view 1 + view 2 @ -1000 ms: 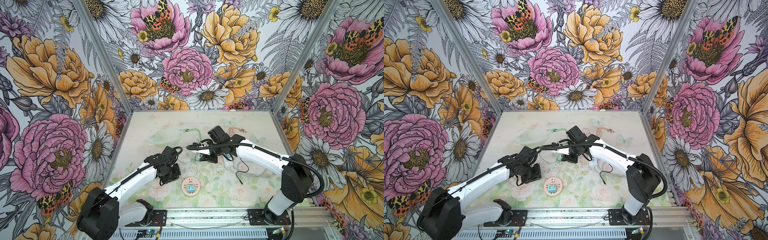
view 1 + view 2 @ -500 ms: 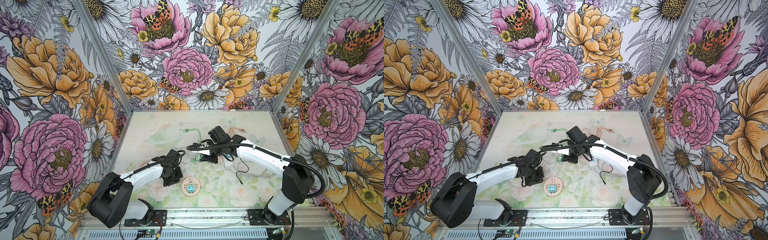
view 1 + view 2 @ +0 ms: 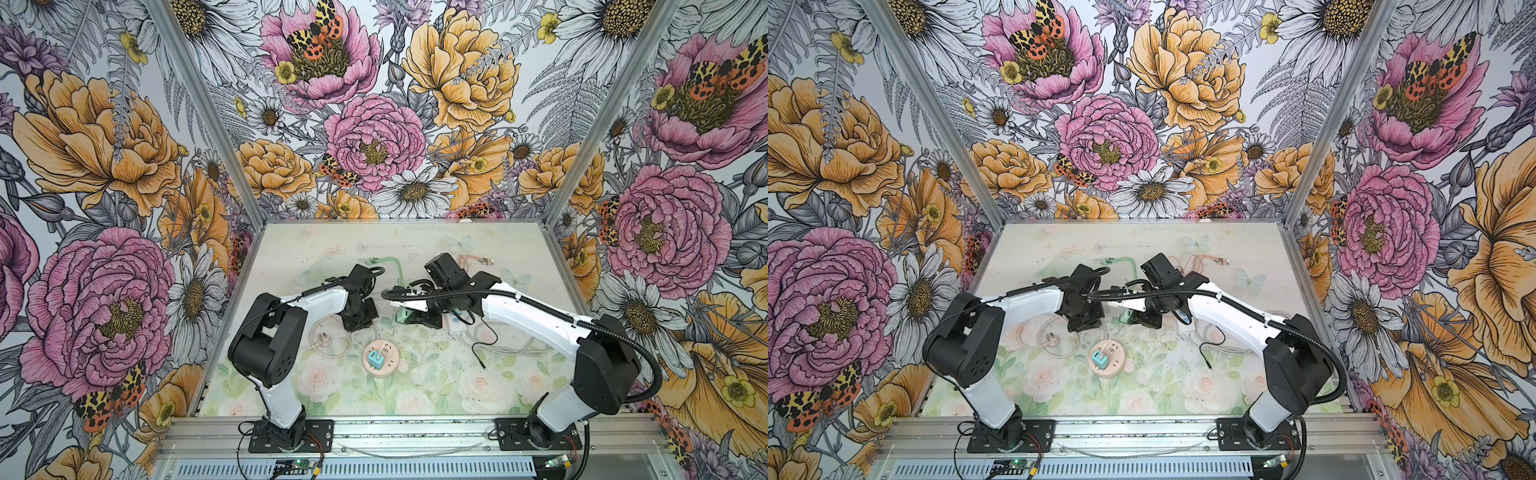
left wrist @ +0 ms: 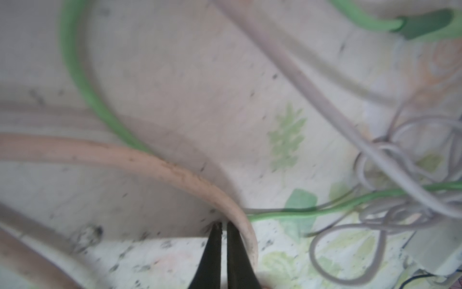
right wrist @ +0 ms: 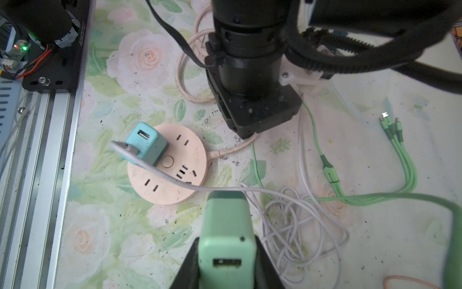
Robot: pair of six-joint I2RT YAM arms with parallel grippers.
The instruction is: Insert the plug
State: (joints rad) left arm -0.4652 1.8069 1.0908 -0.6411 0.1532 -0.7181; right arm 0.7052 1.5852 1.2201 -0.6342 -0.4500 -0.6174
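Right gripper (image 5: pixel 227 265) found clamped on the mint-green plug (image 5: pixel 226 225), which sits near but apart from the round pink socket (image 5: pixel 172 194), itself carrying a blue charger (image 5: pixel 146 143); left gripper (image 4: pixel 223 231) found pressed together, holding nothing, just beside the pink cable (image 4: pixel 175 172).

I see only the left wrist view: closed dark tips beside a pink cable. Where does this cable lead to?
Observer: It leads to the round pink power strip, seen in the right wrist view.
Operator: Are all its sockets free?
Observer: No, a blue charger with a white cable sits in one socket.
Operator: What does the right end effector hold?
Observer: The right end effector grips a mint green charger, not yet at the power strip.
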